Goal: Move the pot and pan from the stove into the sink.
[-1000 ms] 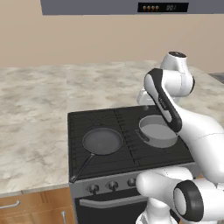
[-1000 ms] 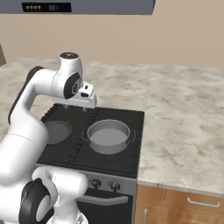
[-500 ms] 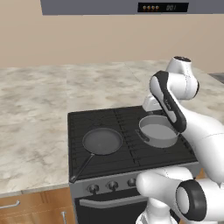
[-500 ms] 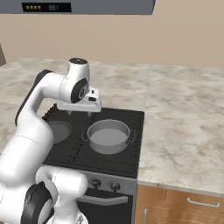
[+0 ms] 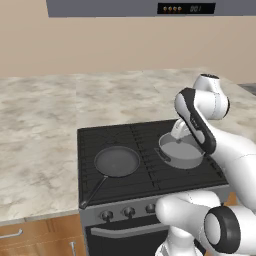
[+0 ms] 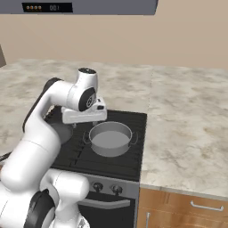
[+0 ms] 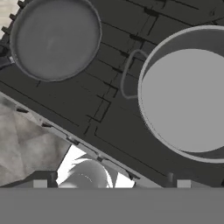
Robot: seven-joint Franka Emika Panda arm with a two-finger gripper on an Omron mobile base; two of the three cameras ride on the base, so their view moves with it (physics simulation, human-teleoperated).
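The pan sits on the left side of the stove as you see it in the left base view, flat on the grates, with its long black handle running toward the front left corner of the cooktop. To its right on the same cooktop you have the pot, upright, nothing visible inside it, on the right-hand burners and well apart from the pan.

In the right base view the pot stands in the open near the cooktop's right edge, with a small dark side handle showing on its right. The gripper hangs above the stove just behind and to the left of the pot, not touching it. Its jaws stand wide apart and you can see nothing between them.

In the hand view you look straight down on the black grates: the pan lies at the upper left and the pot at the right, with one looped pot handle pointing toward the pan. The two finger tips show at the bottom, far from each other.

Marbled stone countertop runs on both sides of the stove, and a grey range hood with a small display hangs above.
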